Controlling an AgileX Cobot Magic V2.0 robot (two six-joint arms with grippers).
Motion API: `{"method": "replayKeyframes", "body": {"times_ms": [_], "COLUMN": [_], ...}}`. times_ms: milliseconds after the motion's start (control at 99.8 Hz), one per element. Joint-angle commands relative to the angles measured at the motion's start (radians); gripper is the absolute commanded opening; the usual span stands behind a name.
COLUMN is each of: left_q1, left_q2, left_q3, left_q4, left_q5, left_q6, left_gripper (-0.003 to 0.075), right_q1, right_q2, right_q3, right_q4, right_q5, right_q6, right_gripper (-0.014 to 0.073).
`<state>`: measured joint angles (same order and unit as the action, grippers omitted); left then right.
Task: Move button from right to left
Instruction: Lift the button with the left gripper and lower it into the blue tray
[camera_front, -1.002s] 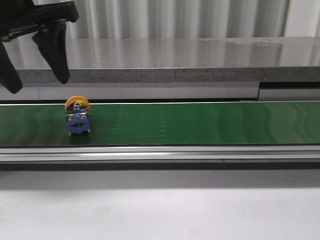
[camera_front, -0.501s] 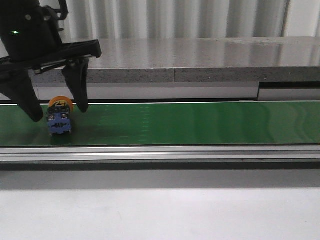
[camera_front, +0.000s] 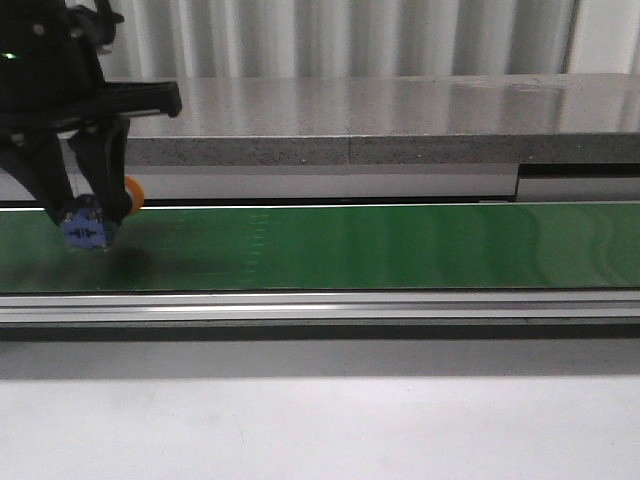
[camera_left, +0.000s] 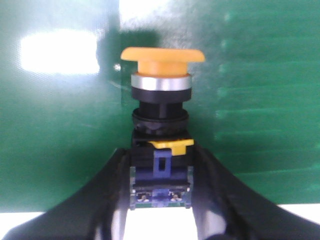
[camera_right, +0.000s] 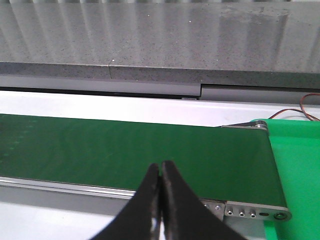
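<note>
The left pincer (camera_front: 88, 222) is clamped on the button (camera_front: 90, 228) at the far left end of the green conveyor belt (camera_front: 400, 245). In the front view its two dark fingers (camera_front: 112, 170) come down on either side of the blue contact block, whose screw face looks toward the camera, and the orange cap peeks out just beyond the finger on the pincer's right side. Whether the block rests on the belt or hangs just above it cannot be told; a dark shadow lies on the belt right under it.

The left wrist view shows the grip closely — the button (camera_left: 161, 135) lies lengthwise between the fingers (camera_left: 112, 185), with the blue block and its silver screws pinched at the fingertips and the black collar, silver ring and flat yellow-orange mushroom cap pointing away from the pincer (camera_left: 161, 187) over the green belt (camera_left: 260, 100). A small yellow tab sits on the block just ahead of the fingertips.

The right pincer (camera_right: 160, 172) holds nothing: its two black fingers (camera_right: 177, 200) are pressed together tip to tip, held well back from the belt (camera_right: 125, 150) and pointing toward it nearly level.

Behind the belt runs a grey speckled tabletop ledge (camera_front: 400, 120).
</note>
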<state>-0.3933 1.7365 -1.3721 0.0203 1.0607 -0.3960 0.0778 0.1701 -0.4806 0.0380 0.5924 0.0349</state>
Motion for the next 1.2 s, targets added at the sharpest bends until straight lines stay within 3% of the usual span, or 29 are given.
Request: {"method": "replayKeyframes", "body": {"times_ms": [0, 170, 401, 741, 932, 1052, 1192], "left_q1": [0.011, 0.105, 0.297, 0.551, 0.703, 0.751, 0.755], "left_q2": [-0.111, -0.205, -0.236, -0.230, -0.184, -0.124, -0.045], "left_q3": [-0.032, -0.032, -0.032, -0.032, -0.032, -0.032, -0.032], "left_q4": [0.053, 0.119, 0.122, 0.118, 0.082, 0.041, 0.101], "left_q5": [0.003, 0.047, 0.136, 0.141, 0.127, 0.095, 0.018], "left_q6": [-0.012, 0.008, 0.177, 0.360, 0.389, 0.446, 0.472], "left_gripper": [-0.0001, -0.0001, -0.0001, -0.0001, -0.0001, -0.0001, -0.0001], "right_q1": [0.000, 0.000, 0.000, 0.000, 0.000, 0.000, 0.000], "right_q2": [0.009, 0.009, 0.009, 0.009, 0.009, 0.009, 0.009], "right_q3": [-0.025, -0.025, -0.025, -0.025, -0.025, -0.025, -0.025], "right_q4": [0.005, 0.005, 0.005, 0.005, 0.005, 0.005, 0.005], "right_q5": [-0.078, -0.077, -0.077, -0.077, -0.077, -0.077, -0.077], "right_q6": [-0.011, -0.011, -0.011, -0.011, -0.011, -0.011, -0.011], "right_gripper": [-0.0067, -0.0067, -0.0067, -0.0067, -0.0067, -0.0067, -0.0067]}}
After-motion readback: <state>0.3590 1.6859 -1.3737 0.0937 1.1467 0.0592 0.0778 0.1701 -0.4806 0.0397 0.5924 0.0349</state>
